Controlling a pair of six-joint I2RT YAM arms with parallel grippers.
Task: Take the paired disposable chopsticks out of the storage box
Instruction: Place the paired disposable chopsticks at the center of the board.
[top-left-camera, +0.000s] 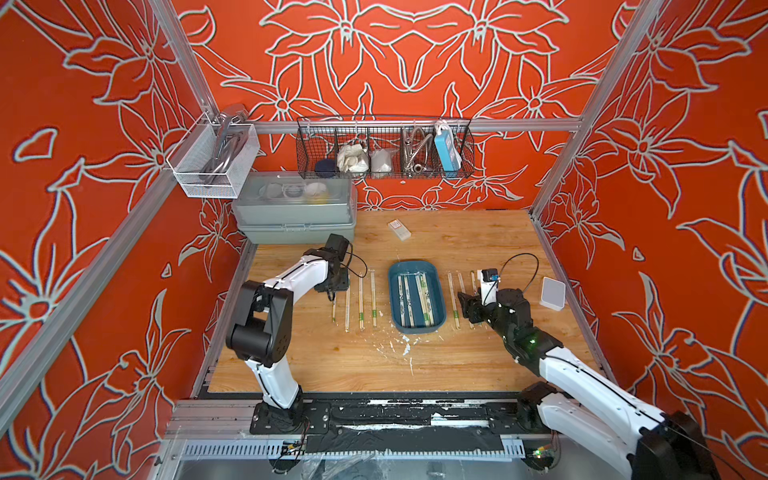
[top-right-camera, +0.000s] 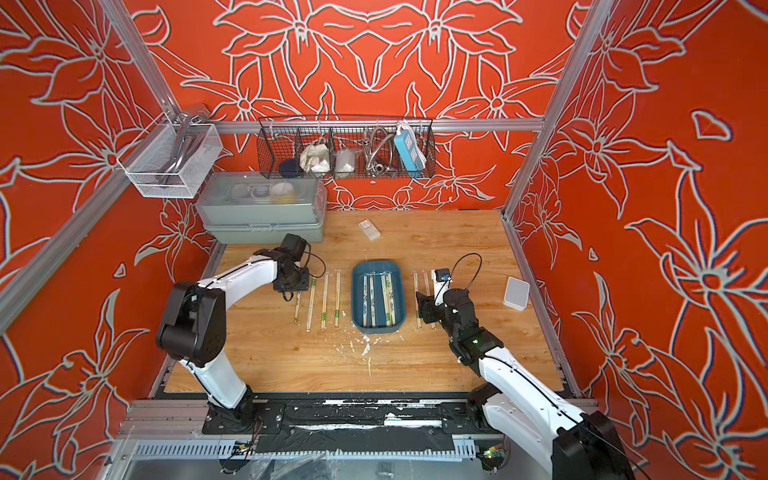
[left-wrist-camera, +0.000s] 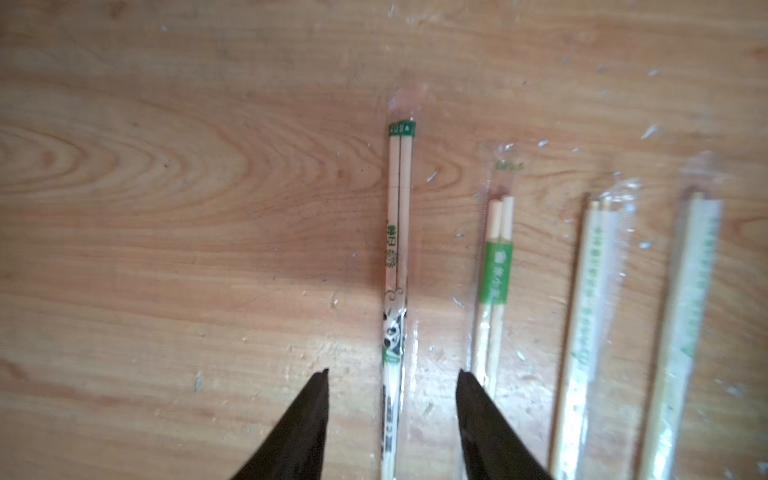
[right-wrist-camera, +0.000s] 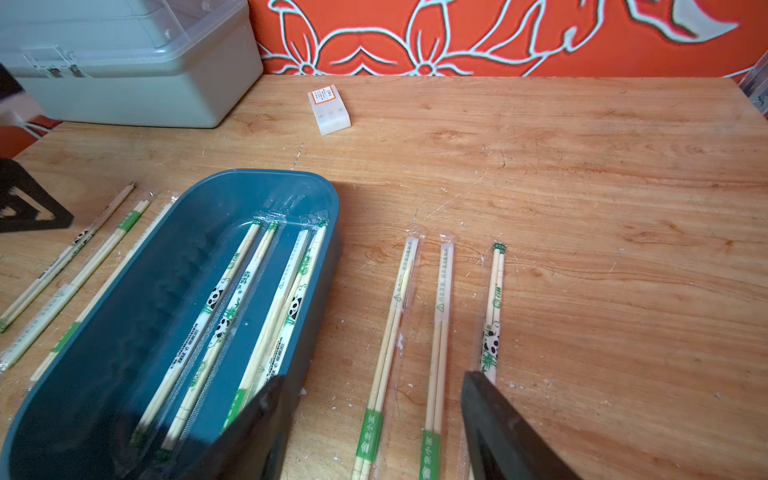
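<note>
Beside the left gripper (left-wrist-camera: 392, 370), three more sleeved pairs (left-wrist-camera: 494, 270) lie parallel on the counter (left-wrist-camera: 166, 208), and none of them blocks it. A panda-printed pair (left-wrist-camera: 397, 249) runs lengthwise straight ahead between its half-parted jaws, clear of both. The right gripper (right-wrist-camera: 374, 376) gapes wide and empty. The storage box (right-wrist-camera: 124, 332) sits just beside it, toward the other arm, and its paired disposable chopsticks (right-wrist-camera: 232, 307) lie along the box's length.

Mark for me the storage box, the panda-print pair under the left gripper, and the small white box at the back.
Storage box (top-left-camera: 419, 328): in a top view, its near wall.
Panda-print pair (left-wrist-camera: 394, 332): left wrist view, the panda print.
Small white box (right-wrist-camera: 330, 112): right wrist view, its top face.
</note>
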